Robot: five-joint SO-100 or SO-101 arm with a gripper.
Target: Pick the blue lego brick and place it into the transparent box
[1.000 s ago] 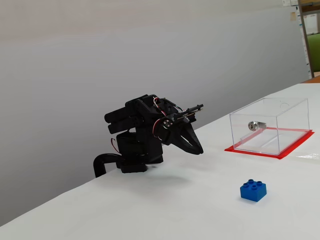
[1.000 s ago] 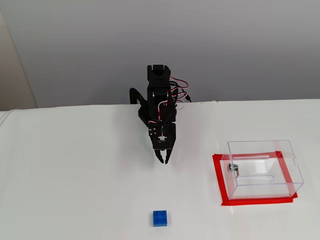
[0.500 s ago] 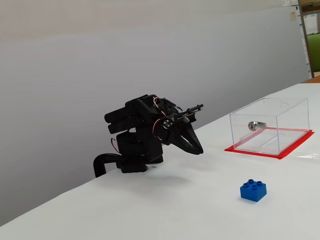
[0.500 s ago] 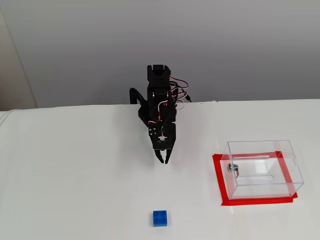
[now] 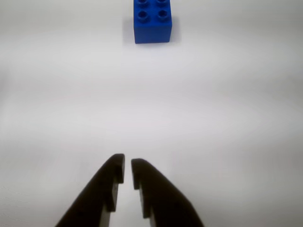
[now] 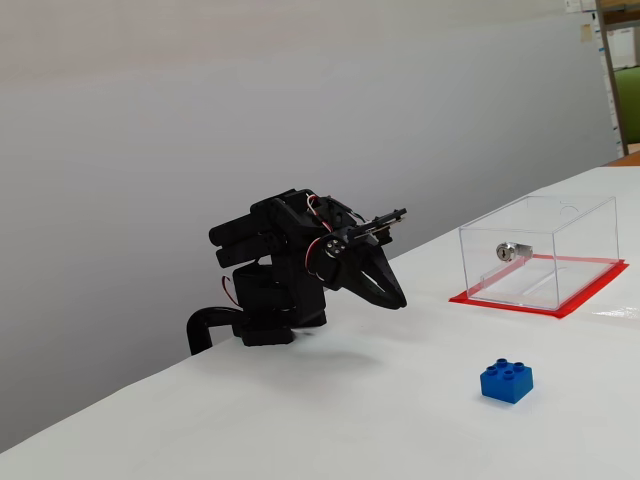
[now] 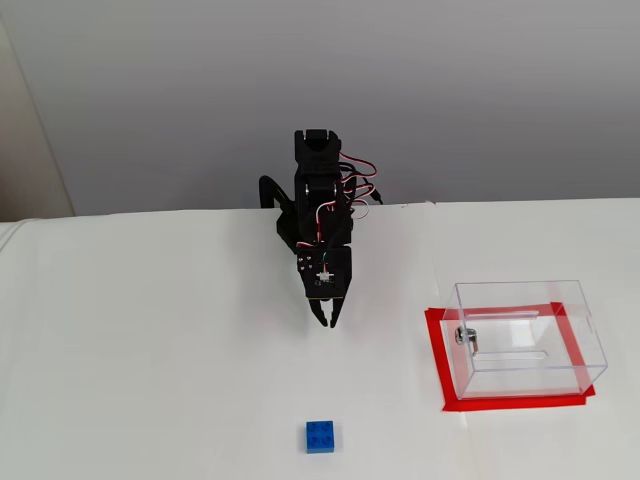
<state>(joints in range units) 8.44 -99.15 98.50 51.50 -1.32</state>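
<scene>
The blue lego brick (image 5: 152, 22) sits on the white table, at the top edge of the wrist view, straight ahead of my gripper (image 5: 128, 165). It also shows in both fixed views (image 6: 506, 380) (image 7: 321, 437). My black gripper (image 6: 398, 298) (image 7: 327, 320) hangs folded near the arm's base, well short of the brick, its jaws nearly shut and empty. The transparent box (image 6: 537, 251) (image 7: 525, 335), with a silver lock cylinder (image 6: 510, 250) on one wall, stands on a red base (image 7: 436, 350) off to the right of the arm in a fixed view.
The white table (image 7: 150, 350) runs back to a grey wall. Shelving (image 6: 625, 70) shows at the far right of a fixed view.
</scene>
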